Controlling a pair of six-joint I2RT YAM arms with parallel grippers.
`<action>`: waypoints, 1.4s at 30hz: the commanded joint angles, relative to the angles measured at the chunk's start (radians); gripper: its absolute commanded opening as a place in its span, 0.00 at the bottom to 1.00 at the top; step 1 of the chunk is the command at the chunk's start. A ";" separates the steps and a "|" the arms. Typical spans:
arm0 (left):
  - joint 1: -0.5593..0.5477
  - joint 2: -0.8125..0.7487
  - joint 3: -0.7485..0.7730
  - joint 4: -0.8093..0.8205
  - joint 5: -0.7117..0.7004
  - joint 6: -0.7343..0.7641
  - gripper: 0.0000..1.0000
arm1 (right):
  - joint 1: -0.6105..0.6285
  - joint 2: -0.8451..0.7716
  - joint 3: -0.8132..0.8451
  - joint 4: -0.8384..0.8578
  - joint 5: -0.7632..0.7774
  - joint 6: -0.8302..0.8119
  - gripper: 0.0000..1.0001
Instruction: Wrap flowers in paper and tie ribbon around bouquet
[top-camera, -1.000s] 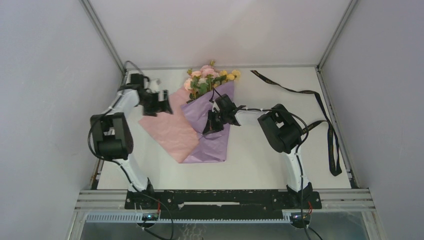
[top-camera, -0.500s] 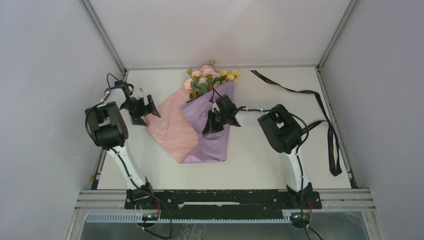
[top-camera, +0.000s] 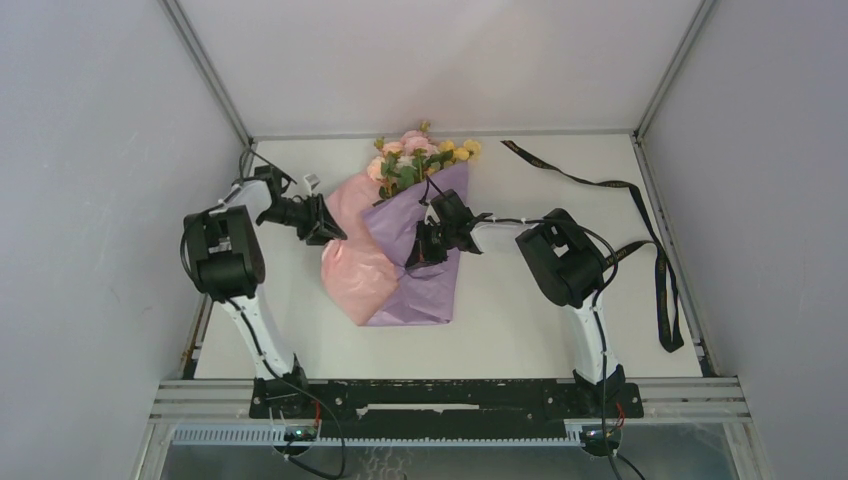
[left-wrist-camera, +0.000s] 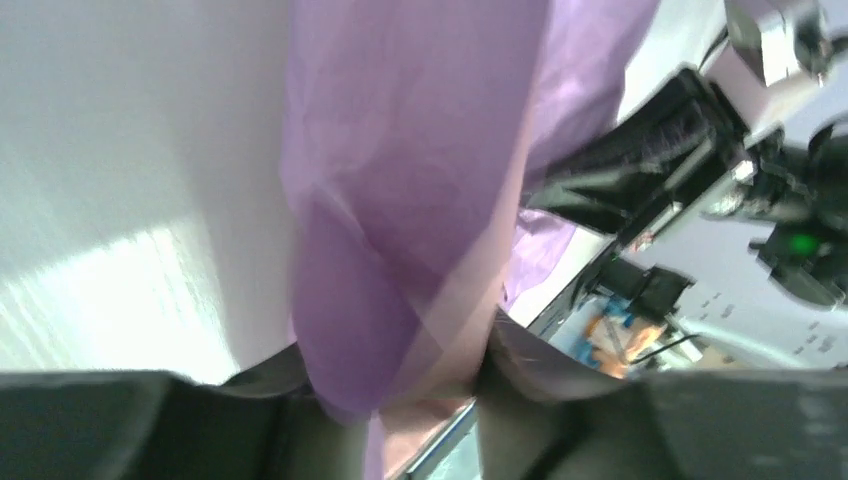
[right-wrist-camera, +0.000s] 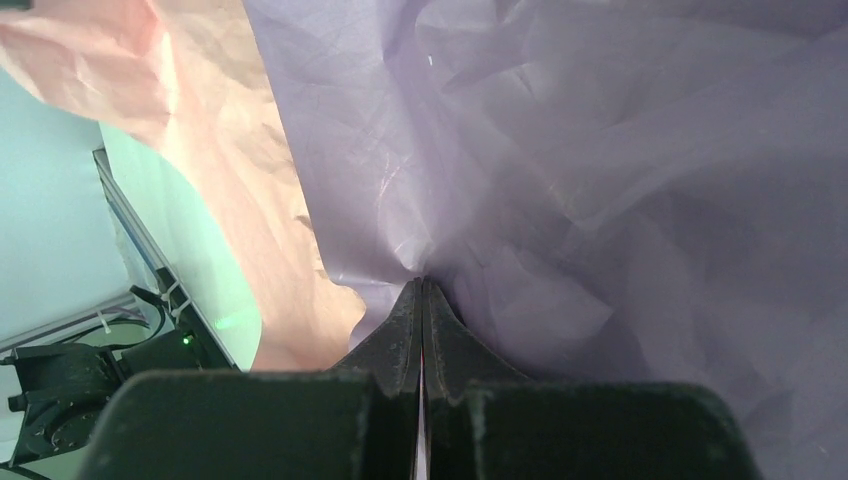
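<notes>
The flowers (top-camera: 420, 155) lie at the table's back with pink and yellow blossoms sticking out of the paper (top-camera: 425, 285). The purple right flap is folded over the stems. My right gripper (top-camera: 424, 248) is shut, its tips (right-wrist-camera: 422, 285) pressed into that purple fold. My left gripper (top-camera: 324, 224) is at the pale pink left flap (top-camera: 355, 260). The flap's edge is bunched between the left gripper's (left-wrist-camera: 400, 375) half-closed jaws and curls up off the table. The ribbon (top-camera: 662, 300) lies loose along the right side, apart from both grippers.
Grey enclosure walls and metal posts stand close on the left, right and back of the white table (top-camera: 520, 310). A metal rail (top-camera: 450, 400) with both arm bases runs along the near edge. The right arm's elbow (top-camera: 560, 260) sits between the paper and the ribbon.
The left gripper swung to the pink flap's left edge and its jaws narrowed round it. The flap has curled up and shifted right. The right gripper has stayed put.
</notes>
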 joint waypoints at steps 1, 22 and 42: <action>-0.029 -0.179 -0.045 0.014 0.079 0.069 0.30 | 0.008 -0.011 -0.021 -0.013 0.021 0.008 0.00; -0.424 -0.105 0.237 0.145 0.023 -0.213 0.00 | 0.016 -0.117 -0.173 0.217 0.063 0.114 0.00; -0.533 0.209 0.412 0.154 -0.230 -0.205 0.00 | 0.020 -0.482 -0.349 0.037 0.230 0.066 0.12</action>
